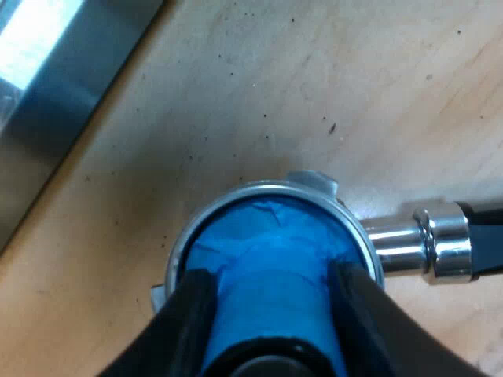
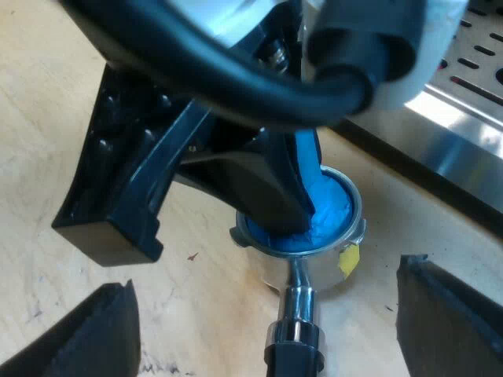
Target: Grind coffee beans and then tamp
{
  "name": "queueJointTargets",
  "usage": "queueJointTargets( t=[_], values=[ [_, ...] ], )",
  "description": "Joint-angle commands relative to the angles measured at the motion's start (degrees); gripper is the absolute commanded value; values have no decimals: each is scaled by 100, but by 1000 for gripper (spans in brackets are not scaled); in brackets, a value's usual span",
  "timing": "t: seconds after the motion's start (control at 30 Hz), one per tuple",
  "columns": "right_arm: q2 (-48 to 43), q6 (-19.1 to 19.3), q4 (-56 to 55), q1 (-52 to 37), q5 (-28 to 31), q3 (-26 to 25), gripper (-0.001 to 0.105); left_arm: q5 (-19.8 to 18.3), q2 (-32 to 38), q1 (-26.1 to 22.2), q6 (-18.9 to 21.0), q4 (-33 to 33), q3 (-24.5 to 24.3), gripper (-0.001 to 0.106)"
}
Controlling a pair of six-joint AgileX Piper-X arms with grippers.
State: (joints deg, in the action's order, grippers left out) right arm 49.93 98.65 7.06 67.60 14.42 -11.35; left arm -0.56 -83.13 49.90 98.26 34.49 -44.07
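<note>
Your left gripper (image 1: 273, 276) was clamped on the blue tamper (image 1: 267, 247), which stood in the basket of the holder (image 1: 259, 187) on the table (image 1: 314, 78). Your right gripper (image 2: 271, 314) hung with its fingers (image 2: 94, 334) wide apart, gripping nothing, and the holder's handle (image 2: 292, 349) lay between them, untouched. Beyond the holder you had the machine (image 2: 440, 129), its steel front and slotted tray (image 2: 479, 55) near the basket.
</note>
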Motion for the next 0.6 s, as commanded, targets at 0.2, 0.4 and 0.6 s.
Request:
queueJointTargets(
  t=[0.2, 0.4, 0.6],
  values=[
    [-47, 63, 85, -7, -49, -13, 69, 596, -236, -258, -227, 618, 248, 0],
    [-47, 63, 85, -7, -49, -13, 69, 507, -224, -245, -229, 691, 237, 0],
    [-47, 63, 85, -7, -49, -13, 69, 336, -48, -245, -229, 681, 237, 0]
  ],
)
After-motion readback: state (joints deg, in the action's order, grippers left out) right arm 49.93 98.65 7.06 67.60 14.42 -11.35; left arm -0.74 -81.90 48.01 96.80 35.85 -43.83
